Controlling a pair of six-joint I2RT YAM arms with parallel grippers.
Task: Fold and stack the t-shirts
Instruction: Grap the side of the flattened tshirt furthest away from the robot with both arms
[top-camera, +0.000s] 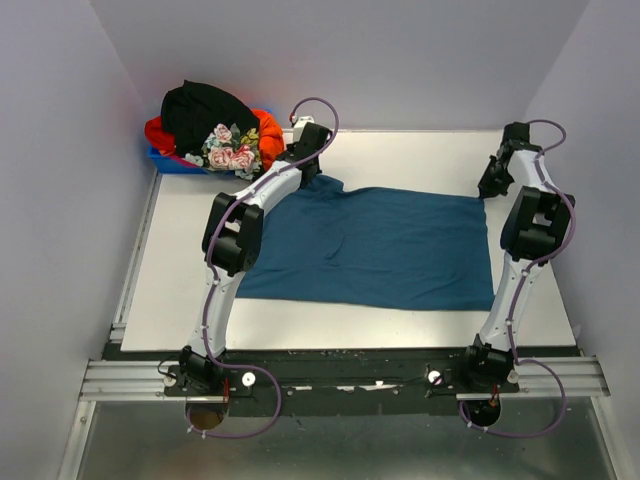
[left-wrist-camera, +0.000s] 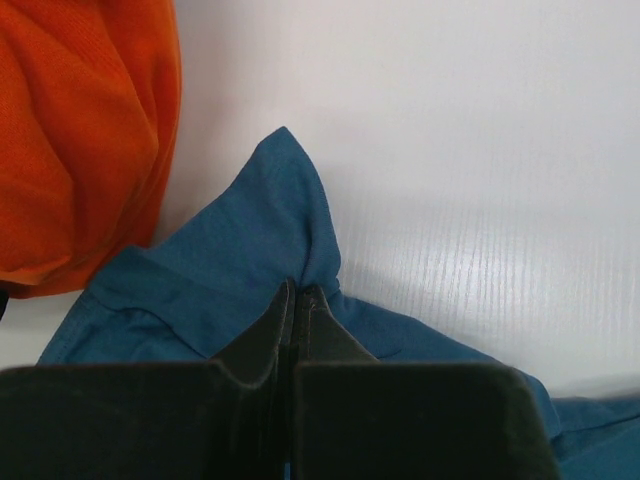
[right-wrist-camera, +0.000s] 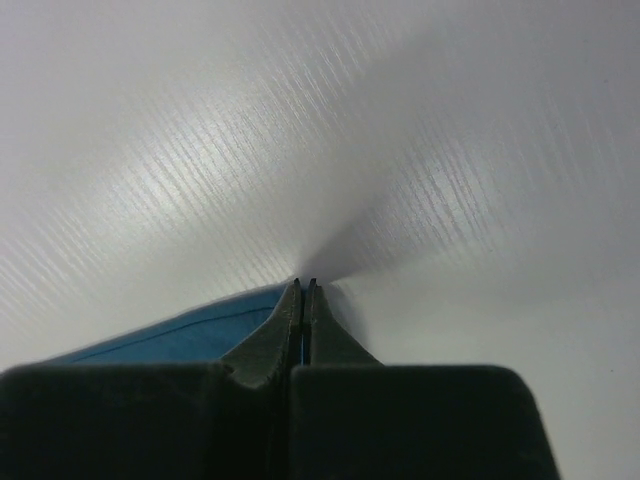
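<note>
We logged the teal-blue t-shirt (top-camera: 370, 250) spread flat in the middle of the worktop (top-camera: 420, 150). Left end effector (left-wrist-camera: 298, 295) was pinched tight on its far-left corner, cloth bunched at the tips. Right end effector (right-wrist-camera: 303, 288) was clamped on the far-right corner, blue edge between the fingers. Black t-shirt (top-camera: 205, 105), orange-red t-shirt (left-wrist-camera: 70, 130) and floral t-shirt (top-camera: 232, 150) sat heaped on the blue bin (top-camera: 168, 160), far left.

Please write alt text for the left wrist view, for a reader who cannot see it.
The left gripper is shut on a raised fold of the teal-blue t-shirt, which lies on the white table. An orange-red shirt fills the upper left corner.
</note>
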